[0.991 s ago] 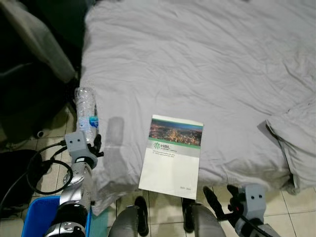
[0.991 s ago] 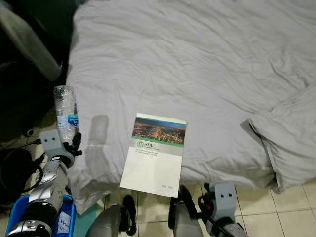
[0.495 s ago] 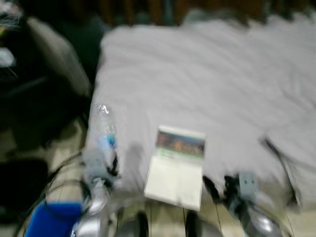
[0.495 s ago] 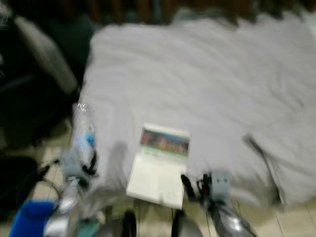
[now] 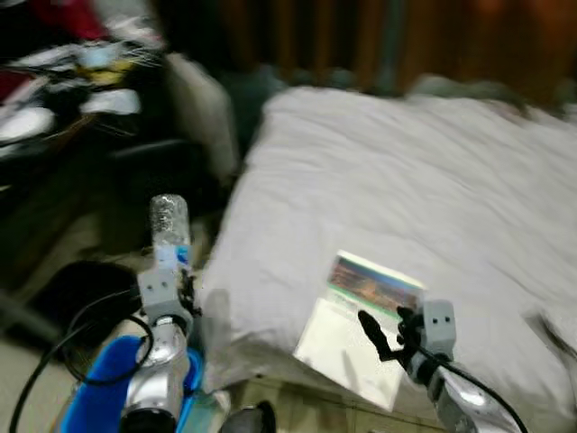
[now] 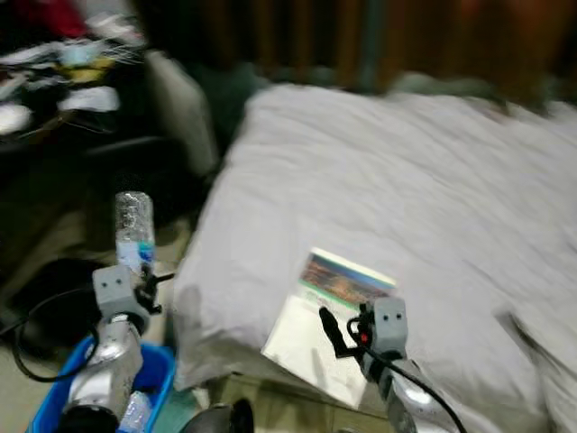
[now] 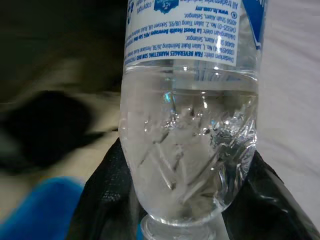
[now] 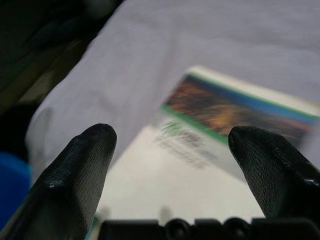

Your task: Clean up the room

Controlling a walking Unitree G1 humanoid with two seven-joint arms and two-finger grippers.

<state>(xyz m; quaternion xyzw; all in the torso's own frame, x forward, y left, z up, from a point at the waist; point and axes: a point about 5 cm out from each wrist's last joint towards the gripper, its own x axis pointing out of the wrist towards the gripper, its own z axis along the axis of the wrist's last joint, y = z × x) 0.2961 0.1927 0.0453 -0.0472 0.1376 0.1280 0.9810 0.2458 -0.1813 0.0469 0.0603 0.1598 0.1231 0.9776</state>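
Two grippers: left gripper (image 7: 185,200) clamps crinkled clear plastic bottle (image 5: 169,230); right gripper (image 8: 170,165) spread — over glossy booklet (image 5: 361,334).

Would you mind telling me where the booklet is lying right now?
The booklet lies on the near edge of the bed, straight ahead in the eye views, with the open right gripper hovering just before it.

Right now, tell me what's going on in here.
The robot stands at the edge of a bed with a grey sheet. Its left gripper is shut on a clear plastic water bottle, held up beside the bed above a blue bin on the floor. Its right gripper, jaws open, points at a booklet lying near the bed's edge and is not touching it.
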